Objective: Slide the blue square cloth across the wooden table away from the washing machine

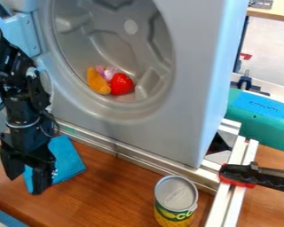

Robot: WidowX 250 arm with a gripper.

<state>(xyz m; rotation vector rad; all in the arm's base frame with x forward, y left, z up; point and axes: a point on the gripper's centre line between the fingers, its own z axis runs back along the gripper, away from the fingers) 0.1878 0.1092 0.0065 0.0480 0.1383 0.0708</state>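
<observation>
The black gripper (25, 184) hangs at the lower left, its fingers apart, over the left part of a folded blue cloth (67, 160) on the wooden table. Blue fabric shows between the fingers; whether they touch it I cannot tell. Inside the round opening of a grey toy washer (183, 128) lie an orange piece (97, 81), a red piece (121, 84) and something pink (108, 72), grouped close together. A can (176, 195) with a silver top and a yellow and green label stands upright at the lower middle.
Metal rails (150, 163) run along the washer's base and down past the can's right side. A black and red clamp (251, 176) sticks in from the right edge. Behind it is a green object (260, 116) with blue tape. The wooden table (103, 195) stretches between cloth and can.
</observation>
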